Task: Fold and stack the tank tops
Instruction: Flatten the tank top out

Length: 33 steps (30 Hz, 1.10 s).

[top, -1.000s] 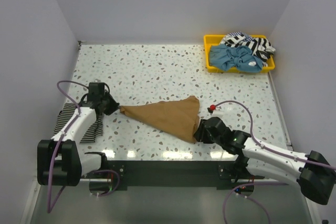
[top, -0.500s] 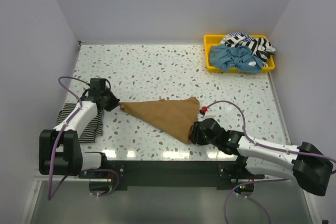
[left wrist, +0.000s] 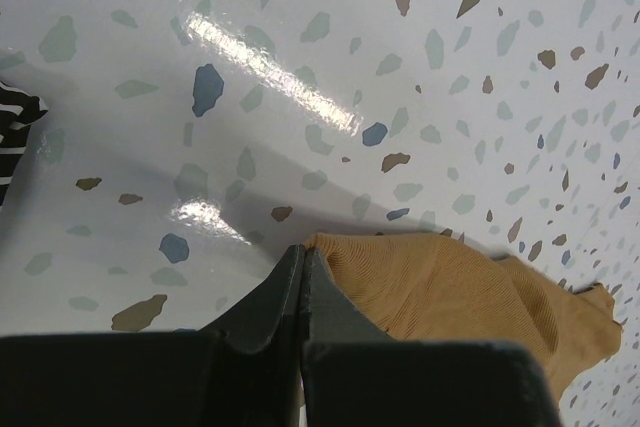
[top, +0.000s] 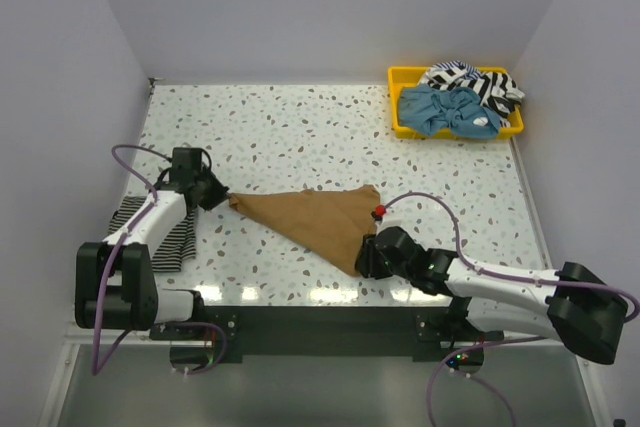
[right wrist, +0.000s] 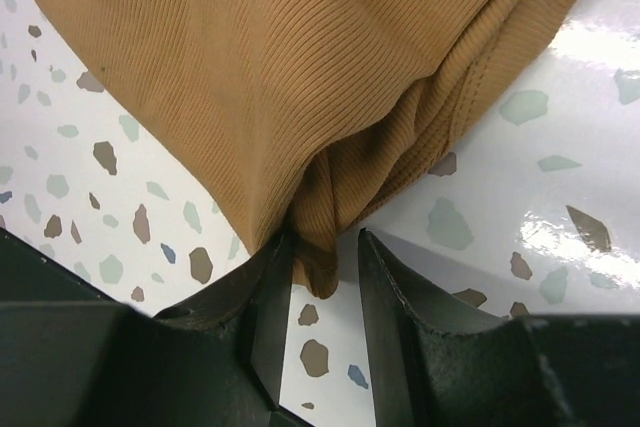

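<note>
Tabletop (top: 300, 137) carried the tan top (top: 320, 219) near its front edge, drawn to a point at its left end. The left fingers (left wrist: 262, 309) were shut tight on the left corner, likely anchoring it for flattening. The right fingers (right wrist: 395, 297) stood partly open astride the bunched right corner, not yet clamped. A striped top (top: 180, 242) lay beside the left arm, probably the base of the stack. The tray (top: 395, 107), far right, held a blue top (top: 445, 110) and a second striped top (top: 480, 82), both crumpled.
</note>
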{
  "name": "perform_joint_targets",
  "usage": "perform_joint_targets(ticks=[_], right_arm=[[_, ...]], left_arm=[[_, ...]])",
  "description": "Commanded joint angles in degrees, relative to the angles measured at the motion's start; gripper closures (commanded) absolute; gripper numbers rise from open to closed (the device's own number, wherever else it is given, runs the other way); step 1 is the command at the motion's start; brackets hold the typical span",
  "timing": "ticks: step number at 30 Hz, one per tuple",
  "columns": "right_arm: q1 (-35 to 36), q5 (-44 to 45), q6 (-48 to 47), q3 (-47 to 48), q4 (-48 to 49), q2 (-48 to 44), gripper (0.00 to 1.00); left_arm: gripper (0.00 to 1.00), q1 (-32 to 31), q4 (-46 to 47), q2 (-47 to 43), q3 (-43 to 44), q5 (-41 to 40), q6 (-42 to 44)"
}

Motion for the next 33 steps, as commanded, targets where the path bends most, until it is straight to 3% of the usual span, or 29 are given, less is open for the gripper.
perform_joint_targets(ticks=[1,8,11,12,14,18,20,23,29,33], right_arm=[[0.88,-1.12,-0.48,0.13,2.91,0.59,0.64],[0.97,-1.82,2.06,-1.10,3.27,0.68,0.72],[0.97,-2.00,3.47,-1.19,2.05,-0.20,0.80],[0.97,-2.00,3.91,-1.01,1.34,-0.63,0.92],[0.97,-1.74,5.67,0.21,-3.55,-3.44,1.00],[0.97,-1.21,7.87,6.44,-16.75,-12.92,1.00],[0.97,1.24,8.83,12.94,-25.07,-19.32,1.00],[0.97,6.94,8.84,25.32,-34.65,-21.73,1.00],[0.97,18.02,3.66,52.31,-41.99,-13.05,1.00],[0.88,27.94,-2.84,68.39,-43.05,-4.53,1.00]], left_arm=[[1.00,0.57,2.55,0.37,2.43,-0.81,-0.63],[1.00,0.57,2.37,0.11,2.34,-0.72,-0.63],[1.00,0.57,2.37,-0.16,2.34,-0.37,-0.46],[1.00,0.57,2.20,-0.33,2.34,-0.20,-0.54],[1.00,0.57,1.76,-0.95,2.60,0.24,-0.02],[1.00,0.57,-1.40,-3.84,4.88,0.25,2.70],[1.00,1.19,-4.38,-6.91,7.52,0.24,4.37],[1.00,3.56,-7.73,-11.31,12.17,2.08,5.26],[1.00,5.41,-13.00,-14.75,28.42,8.41,1.84],[1.00,5.41,-11.00,-15.28,37.83,10.08,-2.20]])
